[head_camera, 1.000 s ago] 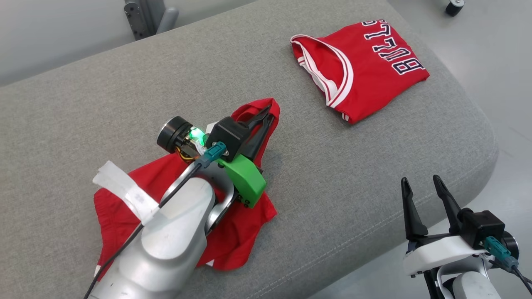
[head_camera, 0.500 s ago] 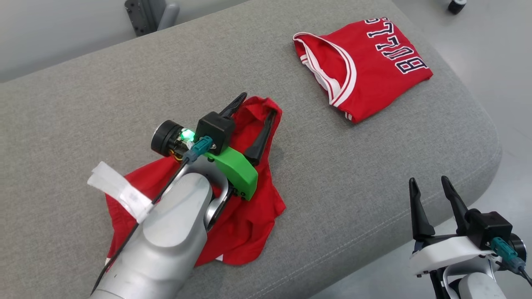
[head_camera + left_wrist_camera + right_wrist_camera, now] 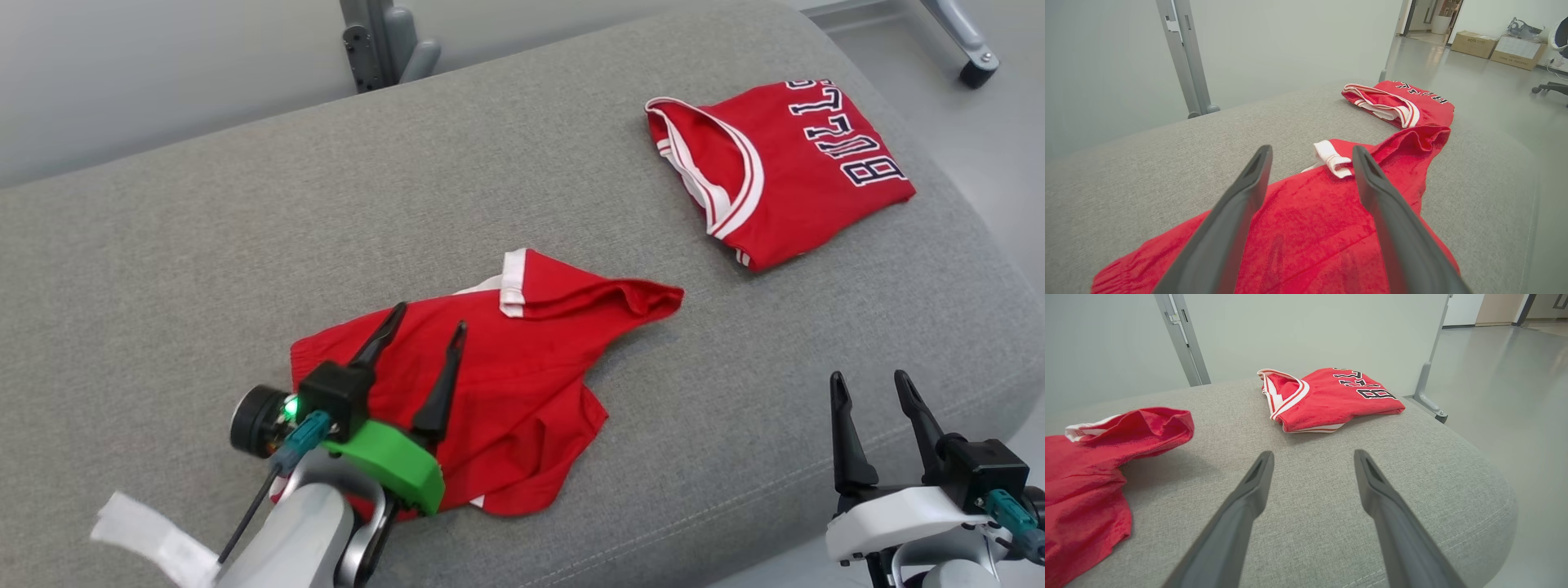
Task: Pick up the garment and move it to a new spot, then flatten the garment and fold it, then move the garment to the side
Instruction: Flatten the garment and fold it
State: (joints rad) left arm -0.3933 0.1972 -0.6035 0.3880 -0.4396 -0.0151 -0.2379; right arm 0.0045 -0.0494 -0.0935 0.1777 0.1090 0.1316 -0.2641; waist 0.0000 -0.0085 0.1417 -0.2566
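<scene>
Two red garments lie on the grey cushion, and the folded jersey (dark lettering edged in white, its white-trimmed opening turned to the robot's left) serves as the marker here. It sits near the cushion's far right corner.

The garment lies loose and rumpled, nearer the robot than the folded jersey and to its left, with bare grey cloth between the two. One bunched corner of the garment reaches toward the folded jersey. A white band shows on the garment's far edge, a little further from the jersey than that corner.

The left gripper hangs over the part of the garment farthest from the folded jersey, its two dark fingers spread wide with nothing between them. In the left wrist view it points along the red cloth toward the folded jersey; whether the fingers touch the cloth I cannot tell.

The right gripper stands nearer the robot than the folded jersey, by the cushion's near edge, its fingers likewise parted and empty. In the right wrist view it aims across bare cushion at the folded jersey, with the garment off to the left.
</scene>
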